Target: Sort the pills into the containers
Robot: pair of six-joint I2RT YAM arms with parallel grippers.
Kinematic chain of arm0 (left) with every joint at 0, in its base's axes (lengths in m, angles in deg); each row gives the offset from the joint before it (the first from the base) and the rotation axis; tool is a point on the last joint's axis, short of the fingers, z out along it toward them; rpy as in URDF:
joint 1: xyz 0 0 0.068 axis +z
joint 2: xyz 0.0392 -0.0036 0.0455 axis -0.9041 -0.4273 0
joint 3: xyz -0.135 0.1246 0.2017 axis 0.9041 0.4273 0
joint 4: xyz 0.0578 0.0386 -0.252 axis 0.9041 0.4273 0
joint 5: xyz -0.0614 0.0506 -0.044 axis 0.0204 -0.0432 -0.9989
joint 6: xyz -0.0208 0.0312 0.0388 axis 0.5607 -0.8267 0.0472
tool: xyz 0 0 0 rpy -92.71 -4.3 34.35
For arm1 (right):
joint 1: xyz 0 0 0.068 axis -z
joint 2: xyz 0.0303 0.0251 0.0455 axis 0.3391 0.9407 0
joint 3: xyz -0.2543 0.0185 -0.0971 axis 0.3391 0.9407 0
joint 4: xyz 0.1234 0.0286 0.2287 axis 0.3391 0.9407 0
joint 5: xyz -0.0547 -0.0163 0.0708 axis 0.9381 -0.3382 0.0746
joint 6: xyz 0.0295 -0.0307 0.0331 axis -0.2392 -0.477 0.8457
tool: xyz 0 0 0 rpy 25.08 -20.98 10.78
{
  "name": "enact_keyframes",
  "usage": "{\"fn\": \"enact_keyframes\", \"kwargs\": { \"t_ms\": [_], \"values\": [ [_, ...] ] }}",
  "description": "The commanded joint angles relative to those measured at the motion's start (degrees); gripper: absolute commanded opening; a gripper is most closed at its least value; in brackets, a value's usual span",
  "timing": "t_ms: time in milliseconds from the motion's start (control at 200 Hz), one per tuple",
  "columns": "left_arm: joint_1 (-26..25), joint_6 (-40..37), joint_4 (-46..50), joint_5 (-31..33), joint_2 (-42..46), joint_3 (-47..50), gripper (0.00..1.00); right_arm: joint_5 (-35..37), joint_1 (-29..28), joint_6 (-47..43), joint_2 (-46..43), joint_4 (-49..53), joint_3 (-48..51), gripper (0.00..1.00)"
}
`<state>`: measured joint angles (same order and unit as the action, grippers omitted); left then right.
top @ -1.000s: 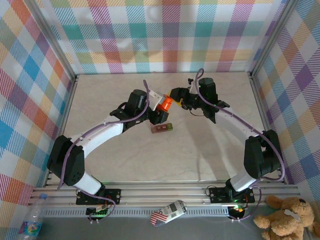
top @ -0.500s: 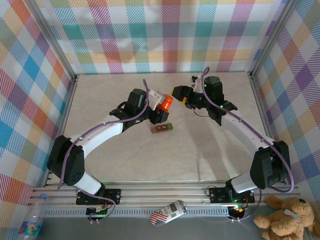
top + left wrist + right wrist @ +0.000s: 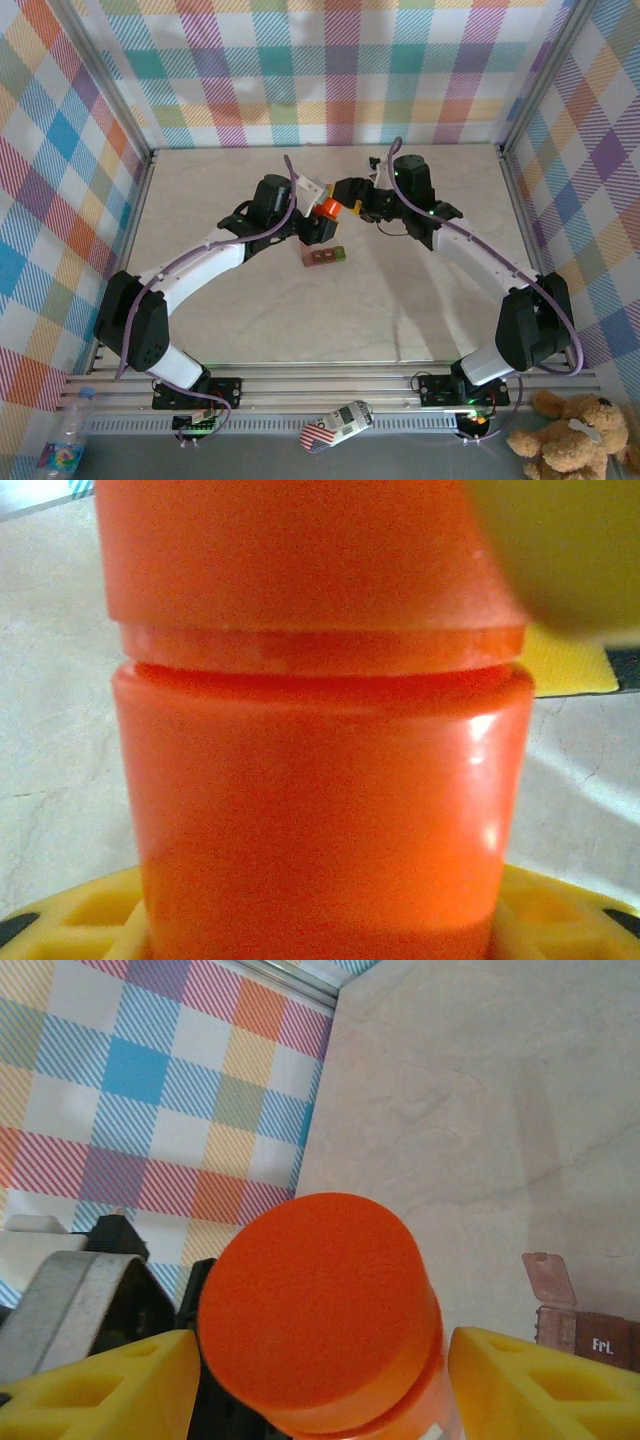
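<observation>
The orange pill bottle (image 3: 326,208) is held tilted above the table, with my left gripper (image 3: 318,222) shut on its body. In the left wrist view the bottle (image 3: 320,780) is very close, with the yellow pads (image 3: 70,920) at the bottom. My right gripper (image 3: 349,193) is open with a yellow finger (image 3: 100,1385) on each side of the bottle's orange cap (image 3: 315,1305). I cannot tell if they touch it. The containers (image 3: 324,257), a dark red-brown strip with a green end, lie on the table just below the bottle. One lid stands open (image 3: 550,1278).
Plaid walls and metal frame posts (image 3: 140,170) close in the pale table (image 3: 420,300) on three sides. Beyond the near rail lie a water bottle (image 3: 65,440), a small packet (image 3: 338,425) and a teddy bear (image 3: 575,435).
My right gripper drew back from the bottle half a second ago and has now come in again around the cap. The left gripper and bottle shifted slightly.
</observation>
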<state>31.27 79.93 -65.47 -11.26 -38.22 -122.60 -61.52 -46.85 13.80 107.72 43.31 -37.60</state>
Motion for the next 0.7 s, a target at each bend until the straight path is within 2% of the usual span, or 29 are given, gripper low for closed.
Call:
{"fn": "enact_keyframes", "kwargs": {
  "t_ms": [0,285,335,515,580,695],
  "values": [
    [0.21,0.16,-2.26,-1.48,-0.08,-2.14,0.00,-0.73,-0.57,-1.05,1.02,-0.25,-2.63,0.66],
    [0.21,0.18,-2.31,-2.67,-0.09,-1.89,0.00,-0.01,-0.62,-0.88,3.09,-1.68,-3.42,0.64],
    [0.21,0.18,-2.38,-2.82,-0.04,-1.79,0.00,-0.16,-0.61,-0.88,3.47,-2.38,-3.44,0.60],
    [0.23,-0.19,-2.20,-2.68,0.71,-1.27,0.00,-0.09,-0.49,-1.86,3.77,-4.02,-2.27,0.37],
    [0.21,-0.45,-2.11,-2.97,1.19,-1.03,0.00,-0.07,-0.16,-2.97,3.27,-5.06,-1.20,0.33],
    [0.33,-0.94,-1.14,-5.00,1.65,-1.39,0.00,-1.45,1.05,-6.69,1.78,-9.40,1.88,0.31]
  ]
}}
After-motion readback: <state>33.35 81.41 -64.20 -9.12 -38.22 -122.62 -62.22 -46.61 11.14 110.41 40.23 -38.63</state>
